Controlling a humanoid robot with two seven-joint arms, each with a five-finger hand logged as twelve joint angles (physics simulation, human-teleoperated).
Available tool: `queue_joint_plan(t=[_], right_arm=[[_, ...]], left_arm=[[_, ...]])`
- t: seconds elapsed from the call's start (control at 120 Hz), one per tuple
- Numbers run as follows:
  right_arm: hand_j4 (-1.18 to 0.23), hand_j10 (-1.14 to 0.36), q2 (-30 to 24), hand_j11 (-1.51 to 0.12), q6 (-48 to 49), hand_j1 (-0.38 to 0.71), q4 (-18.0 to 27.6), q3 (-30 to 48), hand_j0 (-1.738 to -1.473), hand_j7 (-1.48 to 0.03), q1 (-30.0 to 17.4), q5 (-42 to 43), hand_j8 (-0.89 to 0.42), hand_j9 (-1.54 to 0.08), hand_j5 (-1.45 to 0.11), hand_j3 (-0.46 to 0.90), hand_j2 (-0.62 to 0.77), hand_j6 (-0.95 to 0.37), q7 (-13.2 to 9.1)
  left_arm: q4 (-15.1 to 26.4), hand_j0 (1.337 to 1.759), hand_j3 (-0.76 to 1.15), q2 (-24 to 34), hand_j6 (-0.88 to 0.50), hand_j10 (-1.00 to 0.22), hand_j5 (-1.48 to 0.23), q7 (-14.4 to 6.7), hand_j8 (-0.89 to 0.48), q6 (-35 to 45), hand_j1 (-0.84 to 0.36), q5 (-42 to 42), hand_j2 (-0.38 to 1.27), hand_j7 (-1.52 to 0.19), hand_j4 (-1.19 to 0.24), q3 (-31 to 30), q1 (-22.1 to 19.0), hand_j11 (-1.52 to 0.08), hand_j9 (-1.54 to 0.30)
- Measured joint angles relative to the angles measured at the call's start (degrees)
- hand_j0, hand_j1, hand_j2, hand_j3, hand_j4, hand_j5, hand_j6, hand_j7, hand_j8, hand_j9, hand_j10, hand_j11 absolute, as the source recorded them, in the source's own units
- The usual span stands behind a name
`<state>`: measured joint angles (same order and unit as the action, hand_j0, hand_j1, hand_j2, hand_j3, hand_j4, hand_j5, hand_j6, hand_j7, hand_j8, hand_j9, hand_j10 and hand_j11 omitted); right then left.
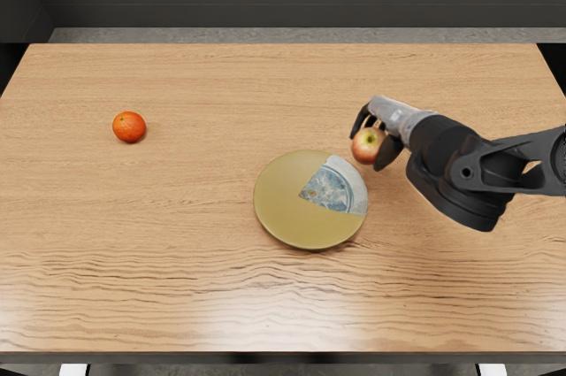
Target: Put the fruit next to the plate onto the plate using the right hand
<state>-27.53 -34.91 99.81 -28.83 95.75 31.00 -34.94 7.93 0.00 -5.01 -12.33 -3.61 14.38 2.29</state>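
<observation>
One apple [366,144], red with a paler yellow patch, is the fruit nearest the plate [283,212]. It sits just beyond the plate's upper-right rim, close to the edge but, as far as I can judge from the head view, not over the dish. I cannot confirm whether it rests on the table [265,305] or is raised off it.

Right hand [386,126]: the arm enters from the right edge of the picture, with the forearm running leftward toward the plate. The fingers are curled around the apple. One dark finger [361,118] wraps its upper-left side and another sits below its right side, so the fruit is enclosed on both flanks. I record this as a grasp on the apple, closed only to the width of the fruit. The hand is apart from the plate rim.

Surroundings: the plate is round and olive-yellow, with a grey-blue patterned wedge on the side nearest the apple. Apple and plate rim face each other directly across a narrow strip of wood. One orange [129,126] lies on the table well apart from the plate, far to its upper left.

Orientation: the apple reads as near-round and I can make out no long axis. I cannot tell which way the stem points.
</observation>
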Motion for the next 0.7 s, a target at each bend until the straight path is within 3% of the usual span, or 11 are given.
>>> queue_joint_plan(t=[0.392, 0.617, 0.7], right_arm=[[-0.58, -0.58, 6.8, -0.82, 0.0, 0.32, -0.05, 5.19, -1.658, -0.79, 3.96, -6.79, -0.46, -0.81, -0.82, 0.0, 0.3, -0.43, -0.01], [-0.57, -0.58, 11.26, -0.82, 0.0, 0.35, -0.38, 6.09, -1.658, -0.79, 3.36, -8.48, -0.46, -0.82, -0.82, 0.0, 0.37, -0.42, -0.01], [-0.58, -0.58, 11.88, -0.82, -0.01, 0.33, -0.43, 6.11, -1.658, -0.79, 2.57, -8.36, -0.46, -0.82, -0.82, 0.0, 0.32, -0.43, -0.01]], left_arm=[[-0.02, 1.658, 0.0, 0.0, 0.0, 0.0, 0.0, 0.0, 0.0, -0.02, 0.35, 0.05, 0.0, 0.0, 0.0, 0.03, -0.09, 0.0, 0.0], [-0.02, 1.658, 0.0, 0.0, 0.0, 0.0, 0.0, 0.0, 0.0, -0.01, 0.35, 0.08, 0.0, 0.0, 0.0, 0.03, -0.18, 0.0, 0.0], [-0.02, 1.658, 0.0, 0.0, 0.0, 0.0, 0.0, 0.0, 0.0, -0.02, 0.35, 0.08, 0.0, 0.0, 0.0, 0.03, -0.18, 0.0, 0.0]])
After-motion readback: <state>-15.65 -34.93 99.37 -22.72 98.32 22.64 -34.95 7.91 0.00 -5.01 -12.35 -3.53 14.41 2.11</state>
